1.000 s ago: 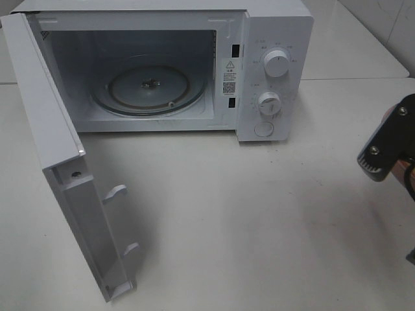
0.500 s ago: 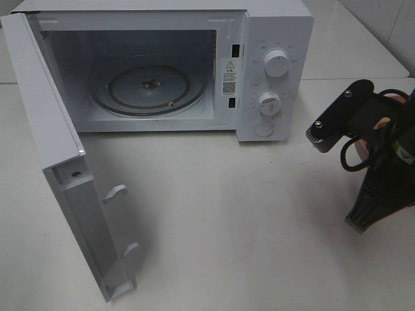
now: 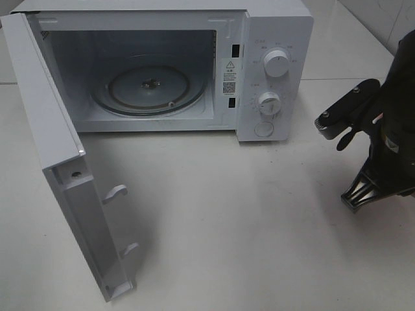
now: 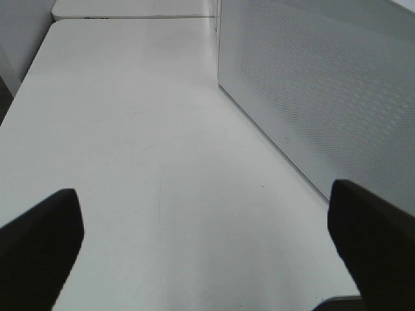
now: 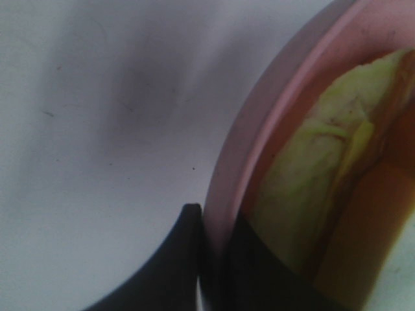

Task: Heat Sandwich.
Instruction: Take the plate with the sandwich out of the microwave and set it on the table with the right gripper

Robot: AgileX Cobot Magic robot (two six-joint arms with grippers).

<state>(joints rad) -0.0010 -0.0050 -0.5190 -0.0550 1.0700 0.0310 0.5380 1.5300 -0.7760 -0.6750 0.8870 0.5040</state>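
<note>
Dark fingers (image 5: 175,259) pinch the rim of a pink plate (image 5: 259,123) holding the pale yellow-green sandwich (image 5: 311,194) above the white tabletop (image 5: 97,129).

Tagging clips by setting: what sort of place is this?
Likely a kitchen-style test bench: an open microwave on a bare white table, tiled wall behind, and a sandwich on a pink plate.

I see a warning-triangle sticker (image 3: 229,65) and a QR-code label (image 3: 229,86) on the microwave (image 3: 272,26) frame; dial markings too small to read.
</note>
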